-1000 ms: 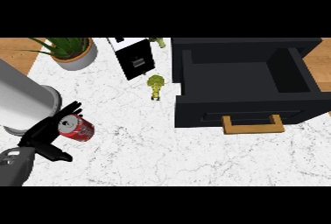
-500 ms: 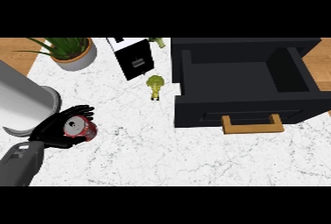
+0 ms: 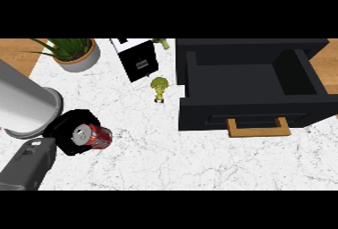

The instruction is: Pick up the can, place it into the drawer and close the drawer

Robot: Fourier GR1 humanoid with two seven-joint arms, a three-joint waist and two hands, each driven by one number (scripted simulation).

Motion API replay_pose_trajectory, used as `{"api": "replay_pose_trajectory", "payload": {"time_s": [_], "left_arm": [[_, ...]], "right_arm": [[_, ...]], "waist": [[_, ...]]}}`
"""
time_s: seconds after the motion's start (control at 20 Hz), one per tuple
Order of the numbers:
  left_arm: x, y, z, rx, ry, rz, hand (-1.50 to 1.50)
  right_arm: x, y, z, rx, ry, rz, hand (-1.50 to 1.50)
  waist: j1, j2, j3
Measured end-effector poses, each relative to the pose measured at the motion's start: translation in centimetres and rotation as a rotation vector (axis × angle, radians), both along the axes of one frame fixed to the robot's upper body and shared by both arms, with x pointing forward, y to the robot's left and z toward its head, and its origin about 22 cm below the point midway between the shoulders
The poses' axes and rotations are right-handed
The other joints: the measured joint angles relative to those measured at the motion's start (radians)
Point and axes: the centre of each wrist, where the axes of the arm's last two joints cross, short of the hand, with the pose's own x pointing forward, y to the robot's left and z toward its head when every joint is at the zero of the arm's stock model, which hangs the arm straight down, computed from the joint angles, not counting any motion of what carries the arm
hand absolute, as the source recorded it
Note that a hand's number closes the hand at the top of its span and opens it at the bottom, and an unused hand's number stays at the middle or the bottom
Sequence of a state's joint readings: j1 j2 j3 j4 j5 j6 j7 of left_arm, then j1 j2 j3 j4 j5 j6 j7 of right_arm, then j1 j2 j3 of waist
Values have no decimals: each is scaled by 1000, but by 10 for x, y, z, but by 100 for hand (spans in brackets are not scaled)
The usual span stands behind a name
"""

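The red can (image 3: 97, 137) with a silver top lies tilted at the lower left of the white marble counter (image 3: 171, 161). My left hand (image 3: 68, 129) is curled round its top end from the left, with its grey forearm coming up from the lower left corner. The black drawer (image 3: 249, 79) stands pulled open at the upper right, its inside bare, with a wooden handle (image 3: 259, 128) on its front. The can is well left of the drawer. My right hand does not show.
A large pale grey cylinder (image 3: 23, 105) fills the left edge just above my hand. A potted plant (image 3: 74, 54) stands at the back left, a black-and-white box (image 3: 138, 60) beside it. A small piece of broccoli stands just left of the drawer.
My left hand has closed round the can and shifted it slightly to the right. The can's silver top now faces up and left. The drawer has not moved.
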State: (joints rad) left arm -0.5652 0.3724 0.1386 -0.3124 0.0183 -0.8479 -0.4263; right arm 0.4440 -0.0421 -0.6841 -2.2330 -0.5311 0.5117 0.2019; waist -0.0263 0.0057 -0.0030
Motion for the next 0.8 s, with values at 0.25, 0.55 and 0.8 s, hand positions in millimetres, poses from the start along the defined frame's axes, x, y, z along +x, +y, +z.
{"api": "replay_pose_trajectory", "payload": {"time_s": [0.25,0.55,0.8], "left_arm": [[11,-25,1,-76,-62,81,150],[10,-68,-14,-164,-161,479,150],[26,-114,4,-175,-232,579,150]], "right_arm": [[-6,4,0,5,7,-23,-150],[-9,2,5,-2,10,-45,-150],[-17,3,3,-2,14,-54,-150]], "waist": [[15,-7,2],[35,-14,4],[41,-19,5]]}}
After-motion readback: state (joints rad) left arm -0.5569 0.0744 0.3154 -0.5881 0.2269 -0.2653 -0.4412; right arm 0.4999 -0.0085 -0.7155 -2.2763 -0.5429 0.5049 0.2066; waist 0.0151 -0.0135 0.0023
